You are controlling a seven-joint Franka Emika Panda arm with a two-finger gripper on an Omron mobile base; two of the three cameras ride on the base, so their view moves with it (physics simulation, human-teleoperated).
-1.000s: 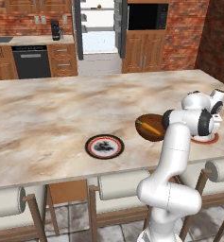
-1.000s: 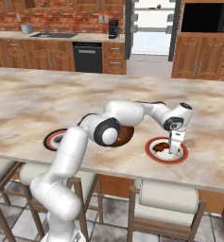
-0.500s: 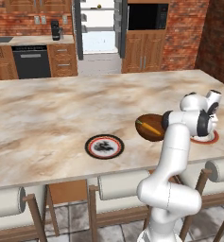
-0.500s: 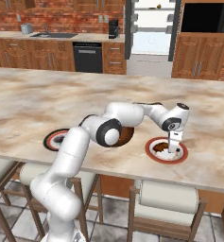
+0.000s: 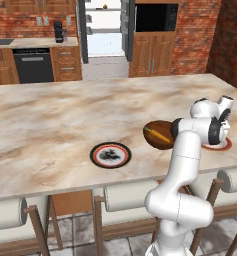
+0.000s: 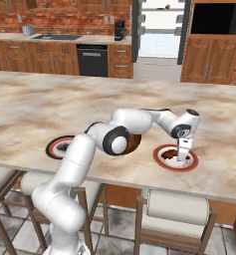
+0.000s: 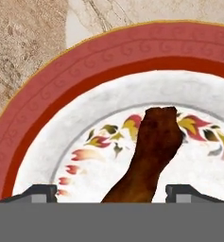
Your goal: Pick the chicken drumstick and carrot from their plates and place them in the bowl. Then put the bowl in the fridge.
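Observation:
The brown chicken drumstick (image 7: pixel 151 146) lies on a red-rimmed plate (image 7: pixel 42 108) with a leaf-patterned white centre. My gripper (image 7: pixel 111 193) points straight down at it, open, one fingertip (image 7: pixel 40 191) on each side of the drumstick's narrow end, with a gap on both sides. From the right base view the gripper (image 6: pixel 180 155) stands on that plate (image 6: pixel 162 163), right of the brown bowl (image 6: pixel 134 143). The orange carrot (image 5: pixel 159 135) lies inside the bowl (image 5: pixel 152 142). The dark-patterned plate (image 5: pixel 96 150) sits bare to the left. The fridge (image 5: pixel 102 30) stands open at the back.
The plates and bowl sit near the front edge of a marble island counter (image 5: pixel 55 120). White padded stools (image 5: pixel 130 197) line that edge below. A black dishwasher (image 5: pixel 32 67) and wooden cabinets (image 5: pixel 152 55) stand along the far wall.

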